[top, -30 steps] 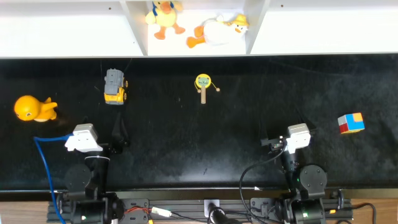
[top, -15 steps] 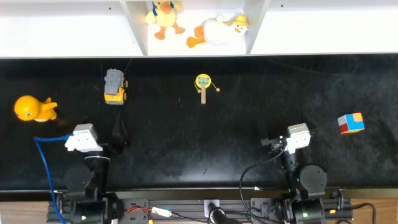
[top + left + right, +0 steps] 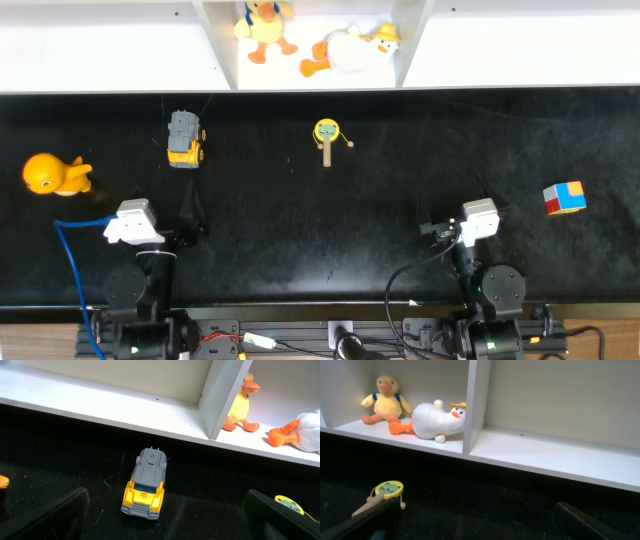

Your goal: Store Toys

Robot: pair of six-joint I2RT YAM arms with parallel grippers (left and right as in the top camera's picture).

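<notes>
Yellow-and-grey truck point(image 3: 144, 482): on black tabletop point(image 3: 300, 240), below the shelf, ahead of left tool point(image 3: 167, 525). Left tool and right tool point(image 3: 475, 522): fingers apart, empty. Hazard: wheels may roll, squirting it from a closing grip.

Looks like a robot lab rig, not anybody's home: black-topped bench point(image 3: 300, 250), bare white shelf point(image 3: 110, 50) with dividers along the back, left arm base point(image 3: 140, 330) and right arm base point(image 3: 492, 335) fixed at the front edge, loose cables point(image 3: 400, 275) and a blue cord point(image 3: 75, 222) trailing around.
</notes>
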